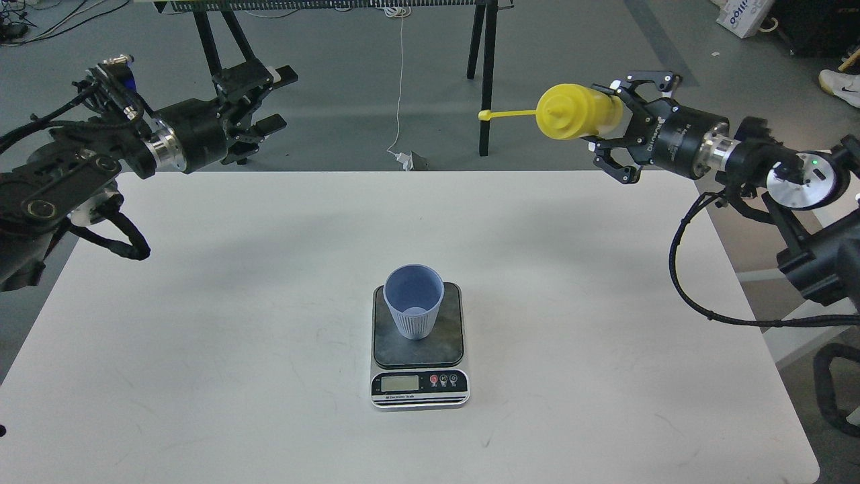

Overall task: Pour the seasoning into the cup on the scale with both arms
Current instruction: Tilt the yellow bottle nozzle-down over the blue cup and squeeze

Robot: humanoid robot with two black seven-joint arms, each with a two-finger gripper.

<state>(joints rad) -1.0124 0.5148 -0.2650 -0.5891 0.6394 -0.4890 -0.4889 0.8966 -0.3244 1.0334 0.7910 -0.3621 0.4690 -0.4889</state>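
Note:
The light-blue ribbed cup (414, 300) stands upright on the dark plate of the scale (443, 343), near the middle of the white table. My right gripper (615, 128) is shut on the yellow seasoning bottle (578, 111) and holds it high above the table's far right. The nozzle points mostly up and the cap strap (500, 115) sticks out to the left. My left gripper (269, 107) is open and empty, raised over the table's far left edge.
The white table (201, 336) ends near the right arm's cables (685, 269). Black stand legs (485, 67) and a white cord (401, 81) are on the floor behind the table. A shoe (840, 84) is at the far right.

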